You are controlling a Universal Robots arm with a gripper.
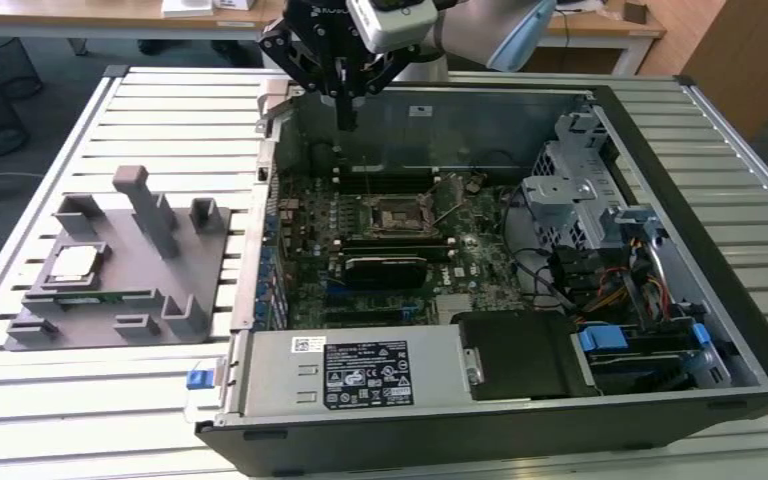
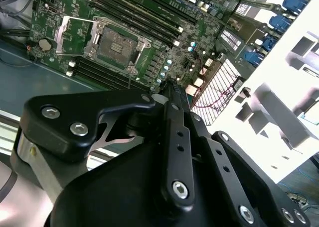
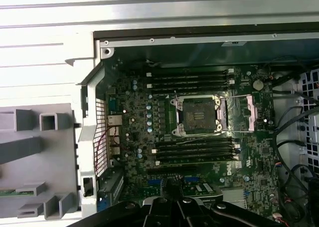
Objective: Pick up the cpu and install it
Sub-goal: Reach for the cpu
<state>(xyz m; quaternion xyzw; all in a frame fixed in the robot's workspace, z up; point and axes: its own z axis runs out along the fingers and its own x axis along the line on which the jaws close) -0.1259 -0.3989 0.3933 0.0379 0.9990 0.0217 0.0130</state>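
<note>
Currently one cpu (image 1: pixel 73 262) on grey fixture (image 1: pixel 104 322); one end effector (image 1: pixel 345 122) clenched, empty, over case (image 1: pixel 491 120); one socket (image 1: pixel 394 214) open

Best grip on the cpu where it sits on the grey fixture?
Likely two opposite edges of the cpu, coming straight down from above. It lies flat, silver top up, on the grey fixture, so only its thin sides offer the jaws a pinch.
</note>
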